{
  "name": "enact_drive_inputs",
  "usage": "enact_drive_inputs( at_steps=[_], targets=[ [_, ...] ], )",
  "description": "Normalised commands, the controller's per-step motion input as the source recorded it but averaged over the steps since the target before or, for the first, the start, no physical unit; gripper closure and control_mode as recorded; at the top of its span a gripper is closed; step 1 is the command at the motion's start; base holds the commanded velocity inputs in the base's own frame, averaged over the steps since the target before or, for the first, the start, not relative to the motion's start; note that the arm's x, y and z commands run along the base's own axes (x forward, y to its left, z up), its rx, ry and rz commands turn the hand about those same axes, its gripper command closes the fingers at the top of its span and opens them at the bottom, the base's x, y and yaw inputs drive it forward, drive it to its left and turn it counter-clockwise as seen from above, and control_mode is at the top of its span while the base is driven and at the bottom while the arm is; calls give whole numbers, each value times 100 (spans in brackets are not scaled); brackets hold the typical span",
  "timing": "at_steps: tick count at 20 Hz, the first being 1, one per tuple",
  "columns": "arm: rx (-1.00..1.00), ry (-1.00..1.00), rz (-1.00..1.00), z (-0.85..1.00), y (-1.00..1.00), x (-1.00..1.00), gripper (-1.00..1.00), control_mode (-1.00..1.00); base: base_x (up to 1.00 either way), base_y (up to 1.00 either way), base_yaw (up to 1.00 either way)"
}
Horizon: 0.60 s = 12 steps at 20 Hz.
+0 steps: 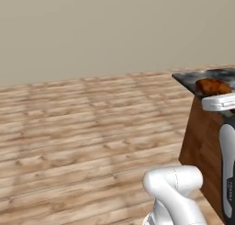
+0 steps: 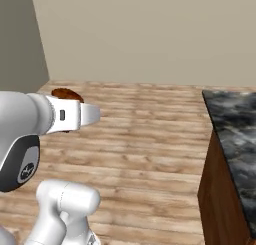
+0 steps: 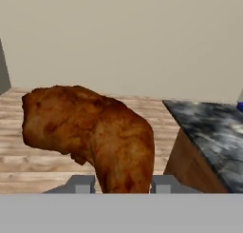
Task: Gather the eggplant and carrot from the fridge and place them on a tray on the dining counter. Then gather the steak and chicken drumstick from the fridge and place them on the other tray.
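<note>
- chicken drumstick (image 3: 92, 132) sits clamped in my pincer (image 3: 122, 185), golden-brown and lumpy, its thick end swelling away from the dining counter (image 3: 213, 132) and its narrower part running down between my two grey fingertips (image 3: 81, 184).
- my pincer is closed most of the way, a fingertip pressing each side of the meat, so the drumstick is off every surface and held in the air.
- in the hand view the dining counter lies beyond the drumstick and to one side, its black-and-grey marbled top ending at a corner above a brown wood base; the meat is short of that corner, not over the stone.
- a sliver of bright blue (image 3: 240, 106) shows on the counter's far part at the frame edge; too little of it is visible to name.
- from the left base view the chicken drumstick (image 1: 213, 86) shows in front of the counter's near corner (image 1: 188, 78), just above my white hand.
- from the right base view the chicken drumstick (image 2: 66, 94) peeks over my white wrist, well apart from the dining counter (image 2: 235, 124), with wooden plank floor (image 2: 145, 124) between them and a plain beige wall (image 2: 150, 34) behind.
</note>
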Motion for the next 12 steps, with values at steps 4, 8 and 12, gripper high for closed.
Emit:
enact_drive_inputs(
  at_steps=[4,8,12],
  targets=[
    [0,0,0,0,0,0,100,100,66,53,-43],
    [0,0,0,0,0,0,100,100,66,55,-42],
    [0,0,0,0,0,0,100,100,69,55,-42]
  ],
)
